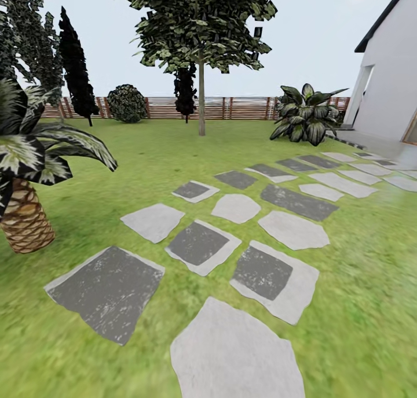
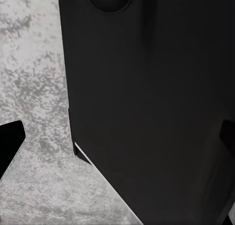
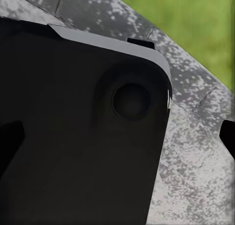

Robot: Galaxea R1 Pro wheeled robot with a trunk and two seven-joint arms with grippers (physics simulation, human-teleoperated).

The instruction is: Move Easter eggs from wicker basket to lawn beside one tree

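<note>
Lawn (image 1: 359, 305), stepping stones (image 1: 237, 352) ahead; tree (image 1: 201, 51) near fence (image 1: 243, 107)

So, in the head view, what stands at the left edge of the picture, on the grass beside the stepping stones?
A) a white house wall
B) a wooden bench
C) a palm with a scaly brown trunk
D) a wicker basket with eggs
C: a palm with a scaly brown trunk and striped drooping leaves stands on the lawn, to the left of the stepping stones.
</note>
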